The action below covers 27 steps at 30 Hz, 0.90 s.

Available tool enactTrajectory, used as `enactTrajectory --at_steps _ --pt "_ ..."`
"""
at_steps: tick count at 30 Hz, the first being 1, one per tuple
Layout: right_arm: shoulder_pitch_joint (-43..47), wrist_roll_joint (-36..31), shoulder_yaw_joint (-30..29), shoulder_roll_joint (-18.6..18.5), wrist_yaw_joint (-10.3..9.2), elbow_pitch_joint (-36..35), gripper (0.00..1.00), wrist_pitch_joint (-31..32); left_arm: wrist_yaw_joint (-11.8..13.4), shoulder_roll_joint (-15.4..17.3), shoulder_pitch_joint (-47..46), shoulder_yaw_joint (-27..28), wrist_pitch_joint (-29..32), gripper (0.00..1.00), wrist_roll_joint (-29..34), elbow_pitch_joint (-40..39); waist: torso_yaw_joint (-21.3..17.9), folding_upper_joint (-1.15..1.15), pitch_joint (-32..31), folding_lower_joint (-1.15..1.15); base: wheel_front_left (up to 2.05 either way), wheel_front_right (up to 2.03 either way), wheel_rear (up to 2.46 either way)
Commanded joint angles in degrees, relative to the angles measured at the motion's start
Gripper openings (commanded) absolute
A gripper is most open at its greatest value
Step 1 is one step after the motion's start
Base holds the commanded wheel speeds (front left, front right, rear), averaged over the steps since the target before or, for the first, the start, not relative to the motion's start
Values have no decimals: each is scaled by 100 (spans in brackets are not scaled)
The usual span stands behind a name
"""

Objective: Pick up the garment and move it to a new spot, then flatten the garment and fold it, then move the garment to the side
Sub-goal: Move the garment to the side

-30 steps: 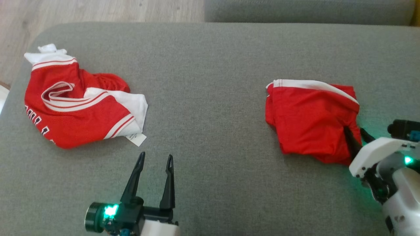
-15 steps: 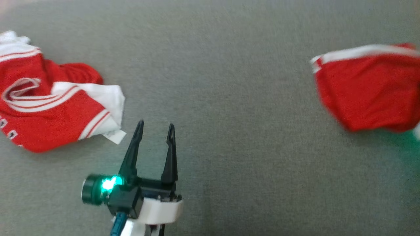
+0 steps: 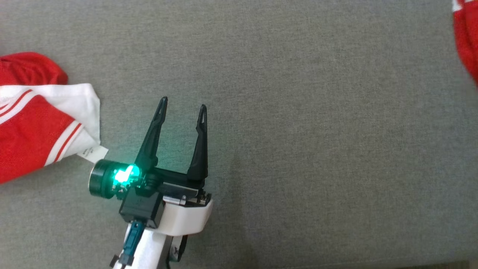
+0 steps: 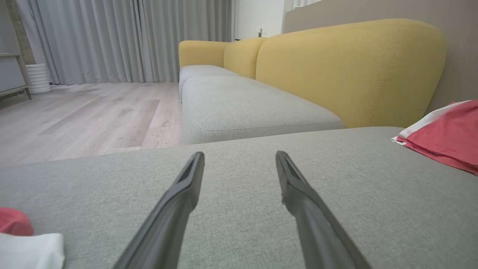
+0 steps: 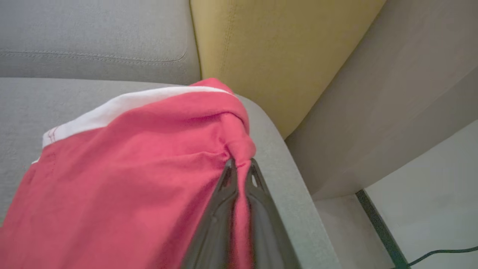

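Your L gripper [image 3: 183, 102] hangs over the bare middle of the grey seat cushion [image 3: 298, 149]. Its 2 fingers are spread wide w/ nothing between them; the L wrist view shows the same gap [image 4: 239, 155].

Your R gripper [image 5: 241, 164] is closed tight on a pinch of the red garment [image 5: 130, 168], w/ fabric bunched at the tips. That garment, w/ its white band, lies at the cushion's right edge by the rounded corner, next to the yellow backrest [image 5: 269, 48]. In the head view you see just a strip of it at the top right [image 3: 466, 41].

A 2nd piece, a red-and-white jersey [image 3: 30, 130], sits crumpled at the cushion's left edge. Its tag [image 3: 93, 152] is just beside the L gripper's base. The 2 pieces are well apart.
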Motion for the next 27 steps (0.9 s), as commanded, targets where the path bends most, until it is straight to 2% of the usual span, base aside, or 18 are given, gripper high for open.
enactTrajectory --at_steps 1,2,6,12,18,23,24,27 --pt "-53 -145 -102 -315 37 2 74 -154 -30 -7 -117 157 -28 100 48 -168 -23 0 37 -1 0 0 0" --pt "-108 -236 -170 -292 37 68 100 -232 13 -7 -132 171 -28 100 110 -143 -8 0 31 -1 0 0 0" --pt "-152 -599 -282 16 37 263 100 -470 195 -7 -159 173 -28 100 212 -61 63 0 -147 -1 0 0 0" --pt "191 -691 -297 865 37 150 100 -938 268 -7 94 170 -28 100 -25 128 153 0 -731 -1 0 0 0" --pt "948 -568 -175 1811 37 -348 100 -1240 347 -7 510 331 -28 100 -279 323 217 0 -1484 -1 0 0 0" --pt "1806 -670 16 2609 37 -945 100 -1320 315 -7 900 444 -28 100 -402 524 301 0 -2151 -1 0 0 0" --pt "1806 -670 16 2609 37 -945 100 -1320 315 -7 900 444 -28 100 -402 524 301 0 -2151 -1 0 0 0" --pt "2441 -603 94 3108 37 -1337 100 -1324 324 -7 1125 500 -28 100 -503 665 394 0 -2545 -1 0 0 0"
